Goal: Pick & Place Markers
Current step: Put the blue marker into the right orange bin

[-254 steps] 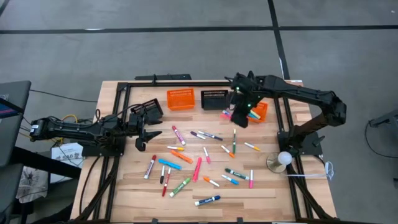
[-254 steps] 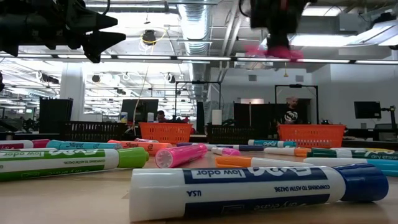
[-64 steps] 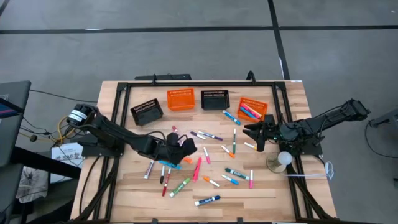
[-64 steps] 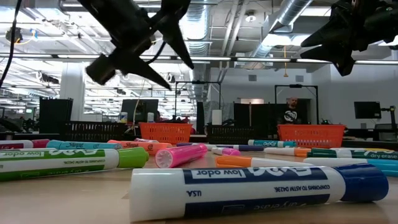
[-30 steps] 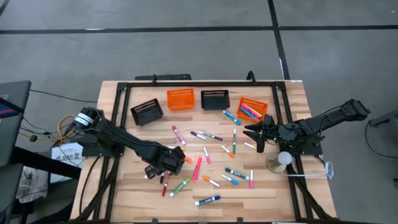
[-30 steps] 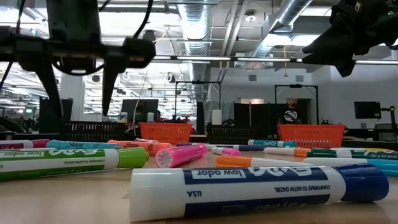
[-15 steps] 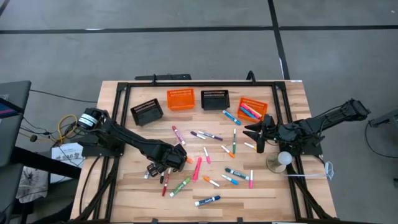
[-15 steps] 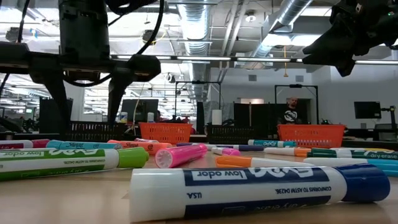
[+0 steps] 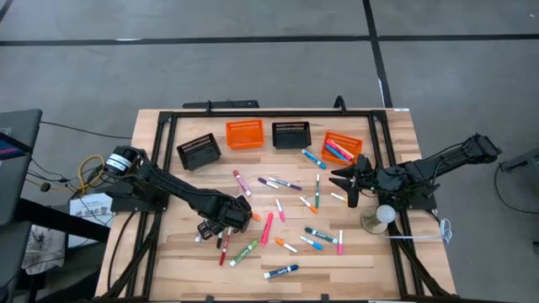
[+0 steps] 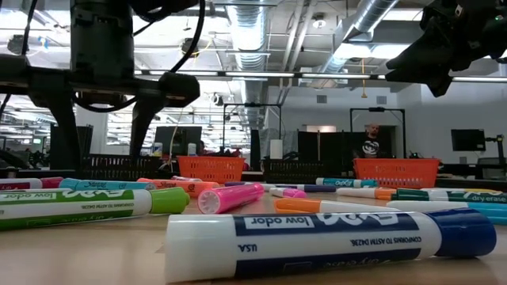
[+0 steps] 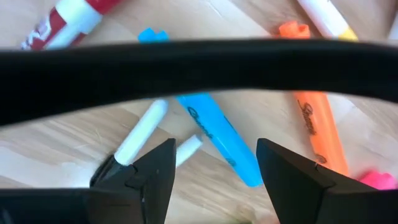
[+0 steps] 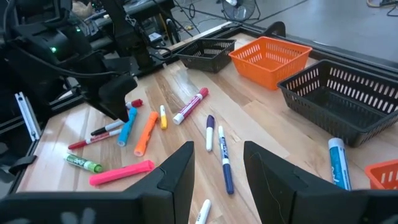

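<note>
Several markers (image 9: 278, 210) in mixed colours lie flat and scattered on the wooden table (image 9: 370, 257). My left gripper (image 9: 223, 221) points straight down at the table's left middle, open. Its fingers (image 11: 149, 177) stand on either side of a light blue marker (image 11: 214, 134) without visibly touching it. An orange marker (image 11: 314, 124) lies just beside that one. My right gripper (image 9: 347, 183) hovers above the table's right side, open and empty (image 12: 217, 180). More markers lie in the right-hand orange basket (image 9: 343, 147).
Along the far edge stand a black basket (image 9: 199, 151), an orange basket (image 9: 244, 133) and a second black basket (image 9: 290, 133). A white ball on a round base (image 9: 381, 215) sits at the right, near my right arm. A person (image 10: 370, 142) stands in the room behind.
My left gripper has sunk a long way over the light blue marker, still open and pointing down. My right gripper has shifted and turned, and no marker has moved.
</note>
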You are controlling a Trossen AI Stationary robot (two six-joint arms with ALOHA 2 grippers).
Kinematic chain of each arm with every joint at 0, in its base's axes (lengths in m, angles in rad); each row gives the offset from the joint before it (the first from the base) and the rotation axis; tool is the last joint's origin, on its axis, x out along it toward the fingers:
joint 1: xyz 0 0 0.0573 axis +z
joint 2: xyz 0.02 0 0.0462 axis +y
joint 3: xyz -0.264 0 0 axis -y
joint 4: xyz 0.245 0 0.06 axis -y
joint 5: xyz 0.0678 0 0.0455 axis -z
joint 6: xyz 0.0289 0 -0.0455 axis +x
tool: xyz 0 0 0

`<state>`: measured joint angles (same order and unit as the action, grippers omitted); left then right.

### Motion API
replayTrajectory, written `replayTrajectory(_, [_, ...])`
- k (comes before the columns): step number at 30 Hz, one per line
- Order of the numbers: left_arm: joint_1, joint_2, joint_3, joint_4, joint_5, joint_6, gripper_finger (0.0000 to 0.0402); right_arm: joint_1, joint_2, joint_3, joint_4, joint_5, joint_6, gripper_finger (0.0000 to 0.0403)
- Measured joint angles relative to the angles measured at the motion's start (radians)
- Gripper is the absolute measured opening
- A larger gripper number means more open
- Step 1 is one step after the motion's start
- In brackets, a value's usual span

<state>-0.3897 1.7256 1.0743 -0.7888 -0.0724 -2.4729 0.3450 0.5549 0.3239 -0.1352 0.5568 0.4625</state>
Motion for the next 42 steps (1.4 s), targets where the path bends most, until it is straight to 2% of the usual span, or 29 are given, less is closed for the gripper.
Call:
replayTrajectory(27, [0.031,0.000,-0.091,0.056,-0.024,0.013,0.0222,0.000,0.000,0.000,0.002,-0.003,0.000,0.0129])
replayTrajectory(42, [0.088,0.000,-0.090,0.040,-0.065,0.115,0.0222,0.000,0.000,0.000,0.002,-0.007,0.000,0.0129])
